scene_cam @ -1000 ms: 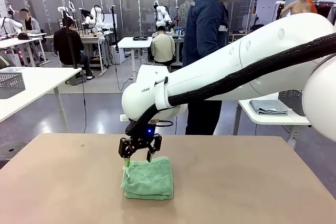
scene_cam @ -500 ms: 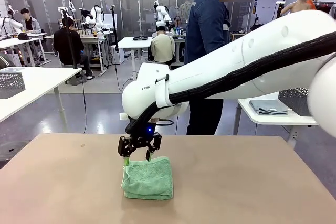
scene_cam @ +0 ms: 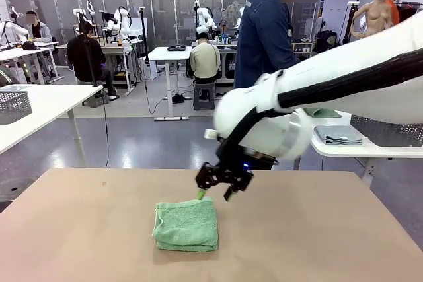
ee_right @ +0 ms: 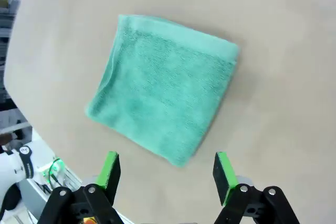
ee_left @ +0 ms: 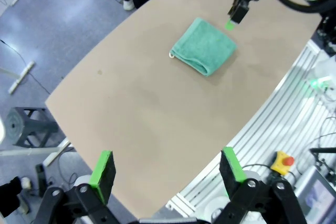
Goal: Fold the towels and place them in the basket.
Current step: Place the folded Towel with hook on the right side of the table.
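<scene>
A mint green towel (scene_cam: 187,224) lies folded into a small square on the tan table (scene_cam: 317,242), a little left of the middle. My right gripper (scene_cam: 215,193) hovers just above the towel's far right corner, open and holding nothing. In the right wrist view the towel (ee_right: 165,85) lies flat beyond the open right gripper (ee_right: 167,170). My left gripper (ee_left: 167,171) is high above the table's near edge, open and empty, looking down at the towel (ee_left: 203,51). A folded grey-blue towel (scene_cam: 338,135) rests on a white side table, with a dark mesh basket (scene_cam: 367,125) to the right of it.
A person in a dark blue jacket (scene_cam: 264,31) stands at the far side of the table. Another mesh basket (scene_cam: 14,105) sits on a white table at the left. The tan table has bare surface all round the green towel.
My right gripper has swung from the green towel's left far corner across to its right far corner and risen slightly. The towel has stayed where it was.
</scene>
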Tool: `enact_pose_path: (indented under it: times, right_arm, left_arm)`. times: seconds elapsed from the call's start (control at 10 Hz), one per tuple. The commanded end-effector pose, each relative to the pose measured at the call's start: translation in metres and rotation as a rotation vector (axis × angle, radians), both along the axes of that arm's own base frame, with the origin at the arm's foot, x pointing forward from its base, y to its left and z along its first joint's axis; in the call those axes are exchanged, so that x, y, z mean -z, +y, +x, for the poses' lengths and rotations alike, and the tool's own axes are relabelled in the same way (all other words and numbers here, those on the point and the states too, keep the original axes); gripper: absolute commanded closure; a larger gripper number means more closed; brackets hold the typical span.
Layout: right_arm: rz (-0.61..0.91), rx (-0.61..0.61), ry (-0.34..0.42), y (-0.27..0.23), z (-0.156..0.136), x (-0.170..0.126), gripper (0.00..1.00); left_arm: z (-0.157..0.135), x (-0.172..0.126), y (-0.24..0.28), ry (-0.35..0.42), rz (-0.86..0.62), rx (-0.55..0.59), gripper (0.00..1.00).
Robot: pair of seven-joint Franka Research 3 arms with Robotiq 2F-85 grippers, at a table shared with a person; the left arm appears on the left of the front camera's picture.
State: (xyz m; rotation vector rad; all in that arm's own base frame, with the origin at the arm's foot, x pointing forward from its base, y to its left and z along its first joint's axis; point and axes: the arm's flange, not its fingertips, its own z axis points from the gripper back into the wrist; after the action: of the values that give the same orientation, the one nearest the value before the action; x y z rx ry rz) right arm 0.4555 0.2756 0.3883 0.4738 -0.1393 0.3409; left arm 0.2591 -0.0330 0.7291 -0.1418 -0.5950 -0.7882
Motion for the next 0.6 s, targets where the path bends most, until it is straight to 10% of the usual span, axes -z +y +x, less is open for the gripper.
enact_pose_path:
  times: [0.0, 0.5]
  right_arm:
    - [0.166, 0.062, 0.000, -0.045, -0.015, 0.027, 0.11]
    - [0.401, 0.201, 0.083, -0.065, -0.012, 0.084, 0.11]
  left_arm:
    - [0.000, -0.001, -0.001, -0.003, 0.003, -0.020, 0.00]
    - [0.000, -0.001, -0.001, -0.003, 0.003, -0.020, 0.00]
